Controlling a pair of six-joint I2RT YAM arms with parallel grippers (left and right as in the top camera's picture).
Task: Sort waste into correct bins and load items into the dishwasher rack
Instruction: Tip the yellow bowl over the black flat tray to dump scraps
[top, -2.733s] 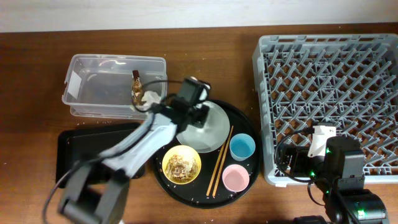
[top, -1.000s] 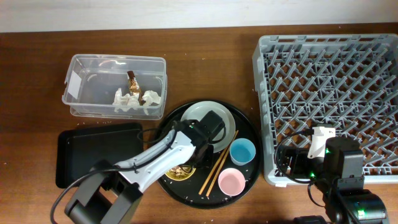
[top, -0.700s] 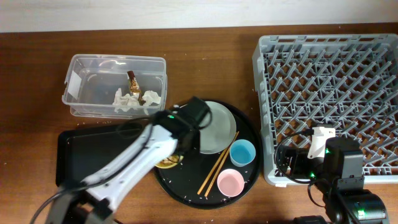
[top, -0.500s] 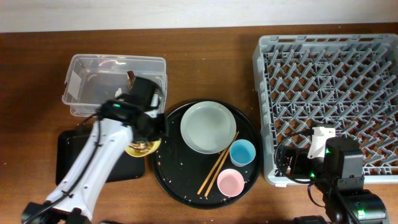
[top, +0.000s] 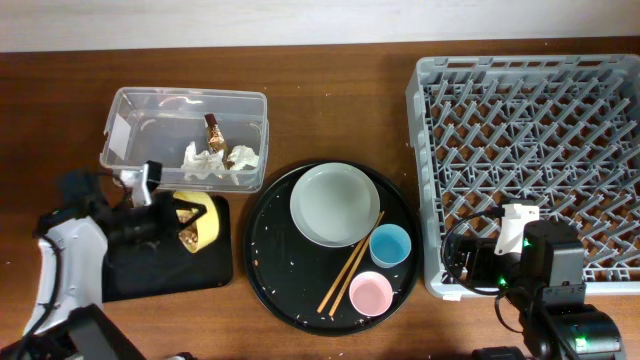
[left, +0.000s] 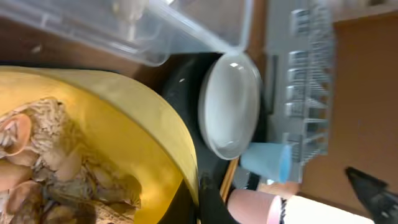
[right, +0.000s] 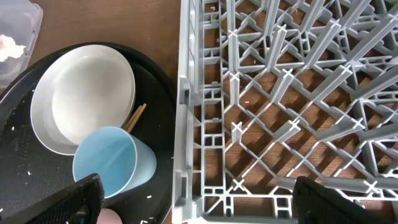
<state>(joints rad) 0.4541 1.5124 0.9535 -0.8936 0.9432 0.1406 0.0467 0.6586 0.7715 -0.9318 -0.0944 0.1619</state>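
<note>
Overhead — yellow bowl (top: 203, 218) tilted, brown scraps (top: 188, 239) inside

The left arm (top: 62, 262) rises from the 8 o'clock corner of the overhead view, wrist bent toward 3 o'clock. Its hand (top: 172, 222) is clamped on the rim of a tilted yellow bowl (top: 203, 218). The right arm (top: 548, 272) sits folded at 4 o'clock, its hand (right: 205, 196) with fingers spread wide, gripping nothing.
</note>
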